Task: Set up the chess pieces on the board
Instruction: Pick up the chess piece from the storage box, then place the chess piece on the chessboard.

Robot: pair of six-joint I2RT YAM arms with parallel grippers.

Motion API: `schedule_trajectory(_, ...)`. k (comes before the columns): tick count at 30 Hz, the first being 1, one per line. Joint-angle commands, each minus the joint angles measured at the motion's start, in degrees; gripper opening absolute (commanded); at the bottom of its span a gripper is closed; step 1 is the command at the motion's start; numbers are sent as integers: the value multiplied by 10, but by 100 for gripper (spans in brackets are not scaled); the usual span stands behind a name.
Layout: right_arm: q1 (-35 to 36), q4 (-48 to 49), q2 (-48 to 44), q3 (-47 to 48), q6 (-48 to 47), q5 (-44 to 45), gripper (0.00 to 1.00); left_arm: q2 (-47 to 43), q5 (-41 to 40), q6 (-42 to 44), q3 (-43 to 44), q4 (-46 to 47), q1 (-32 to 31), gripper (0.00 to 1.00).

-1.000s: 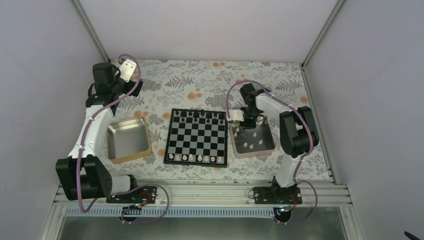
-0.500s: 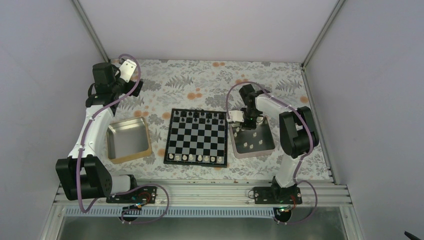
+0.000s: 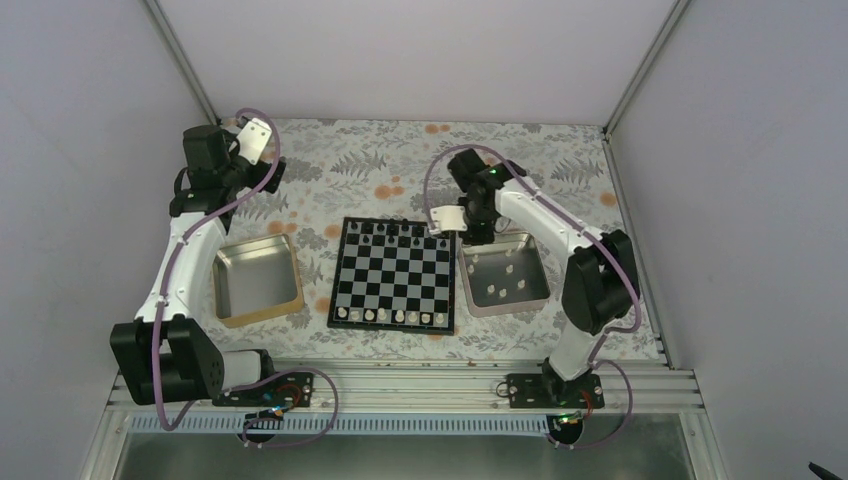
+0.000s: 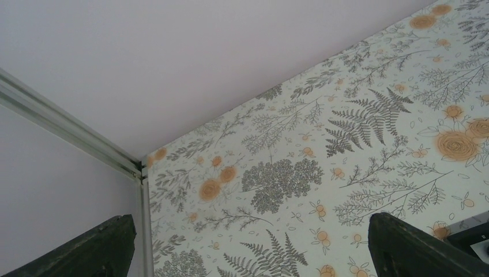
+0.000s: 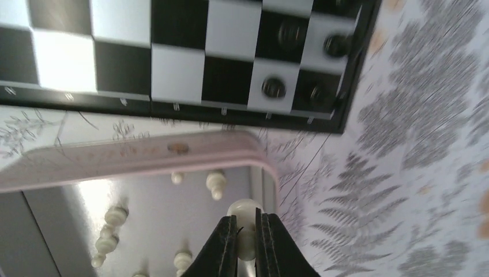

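**Right arm.** The right fingers (image 5: 224, 248) are closed on one white piece (image 5: 243, 209). They pinch it below its rounded head, which stands clear above the fingertips. In the right wrist view I read the held piece as sitting over the corner of the pink-rimmed tray (image 5: 127, 157) nearest the board (image 5: 173, 69). I cannot tell how high it hangs above the tray floor. In the top view the right arm (image 3: 540, 215) reaches over the tray's far edge, and its wrist is beside the board's far right corner.

**Left arm.** The left fingers (image 4: 98, 251) stand wide apart and hold nothing. Between them I see only the flower-printed worktop (image 4: 300, 173) and its far left corner. In the top view the left arm (image 3: 180, 255) is at the far left of the worktop, well apart from the board.

**Task items.** The board lies flat at the middle of the worktop. The gold-rimmed tray (image 3: 264, 314) is on its left, and the pink-rimmed tray is just beside its right edge. Loose chess pieces (image 5: 215, 184) lie inside the pink-rimmed tray, and I count at least five there. A white row (image 3: 390, 316) stands along the board's near rank. The black pieces (image 3: 400, 232) stand at its far end.
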Motion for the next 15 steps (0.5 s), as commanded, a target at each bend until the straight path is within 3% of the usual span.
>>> schedule_trajectory(1,72,-57,12,77,27,25,4,-19,11,-5,16,0,3,100)
schedule_trajectory(15,281,-84,246,362,-13,9,4,-32,12,-7,9,2,4,100)
